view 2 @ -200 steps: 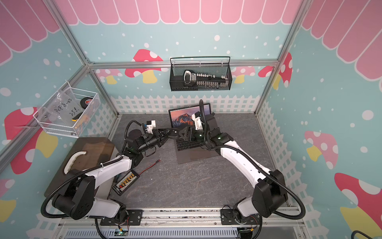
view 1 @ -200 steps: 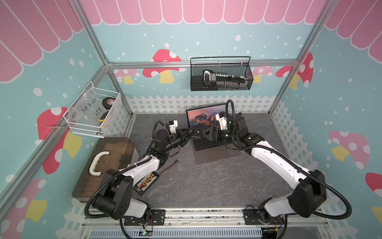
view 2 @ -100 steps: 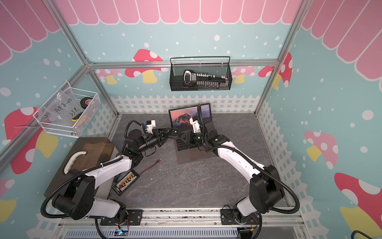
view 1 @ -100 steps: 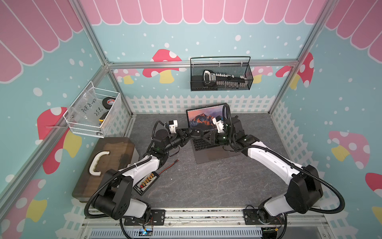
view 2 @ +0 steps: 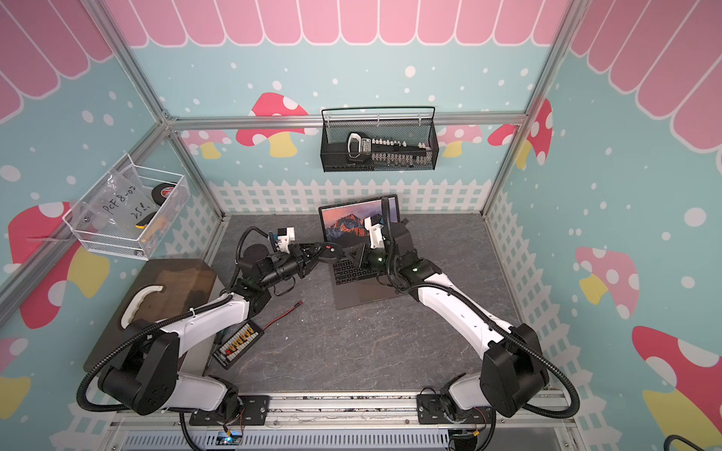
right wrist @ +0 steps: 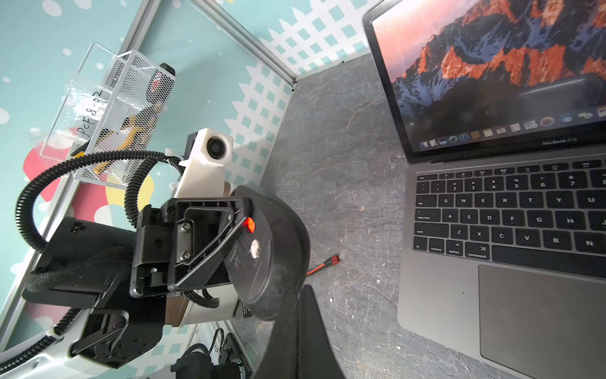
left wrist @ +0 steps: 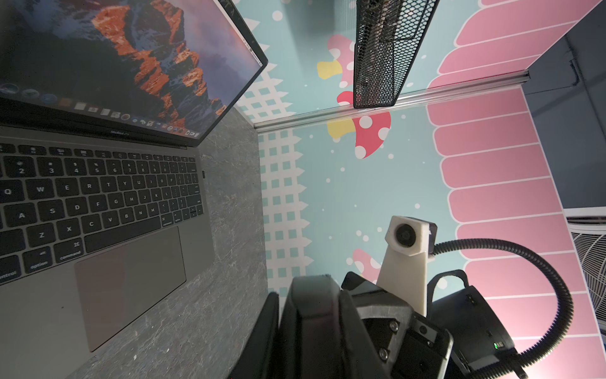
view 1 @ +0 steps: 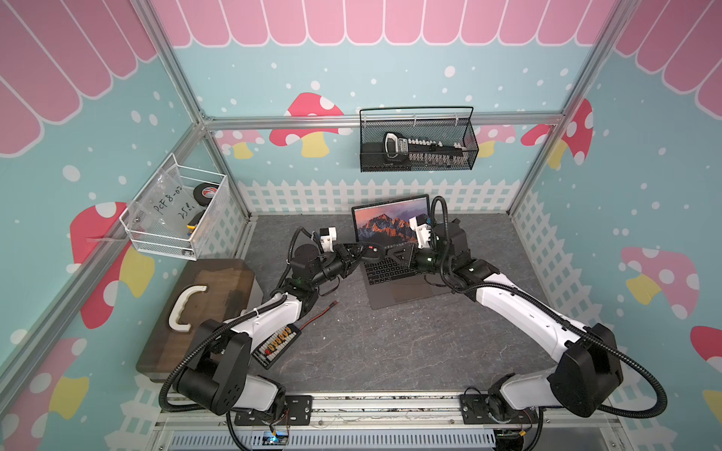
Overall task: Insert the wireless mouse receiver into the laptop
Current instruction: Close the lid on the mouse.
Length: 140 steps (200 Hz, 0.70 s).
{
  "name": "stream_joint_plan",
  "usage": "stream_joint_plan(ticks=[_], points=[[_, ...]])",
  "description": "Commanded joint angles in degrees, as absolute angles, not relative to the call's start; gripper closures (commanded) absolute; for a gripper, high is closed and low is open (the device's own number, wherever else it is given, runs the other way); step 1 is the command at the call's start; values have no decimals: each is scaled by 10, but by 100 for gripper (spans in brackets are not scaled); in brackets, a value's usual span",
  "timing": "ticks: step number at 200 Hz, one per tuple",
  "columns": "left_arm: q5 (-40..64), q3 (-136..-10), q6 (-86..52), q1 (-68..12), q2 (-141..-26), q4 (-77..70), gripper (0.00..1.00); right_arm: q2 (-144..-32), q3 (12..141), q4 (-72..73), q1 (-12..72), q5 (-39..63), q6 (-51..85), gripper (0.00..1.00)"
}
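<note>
Near-left of the surface [view 1: 390,351]: connector board [view 1: 276,343] with a row of yellow plugs, just beside the left arm. The red-tipped wire [view 1: 333,304] runs from it toward mid-surface, its plug lying free, well short of the laptop. Wooden case [view 1: 218,289] with a white handle sits along the left edge. Further back, both hands meet in the air over the laptop's left keyboard edge. Left hand [view 1: 357,250] is clamped on the black mouse [right wrist: 272,249], one finger across its underside, the underside turned toward the right arm, red light on. Right hand [right wrist: 303,305] is pinched fully closed, tips right at the mouse's rim. The wireless mouse receiver can't be made out in any view, and I can't tell if it's between those tips. Laptop [view 1: 402,289] sits mid-surface toward the far edge, slightly skewed, lid open, orange mountain wallpaper lit, trackpad bare. On the far wall hangs a black mesh basket [view 1: 418,164], and on the left wall a white wire basket [view 1: 176,234].
</note>
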<state>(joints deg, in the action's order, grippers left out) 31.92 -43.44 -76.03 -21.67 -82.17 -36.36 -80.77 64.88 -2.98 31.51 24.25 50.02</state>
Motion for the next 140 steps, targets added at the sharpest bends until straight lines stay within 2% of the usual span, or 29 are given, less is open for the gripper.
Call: stream_joint_plan(ticks=[1, 79, 100, 111, 127, 140], points=[[316, -447, -750, -219, -808, -372, 100, -812, 658, -6, 318, 257, 505, 100], [317, -455, -747, -227, -812, -368, 100, -856, 676, -3, 341, 260, 509, 100], [296, -464, -691, -227, -798, -279, 100, -844, 674, -17, 338, 243, 494, 100], [247, -482, -620, -232, -784, -160, 100, -832, 664, -24, 331, 222, 490, 90], [105, -526, -502, -279, -765, 46, 100, -813, 637, -33, 320, 185, 489, 60], [-25, -560, -436, -328, -765, 168, 100, -795, 617, -53, 313, 148, 479, 44]])
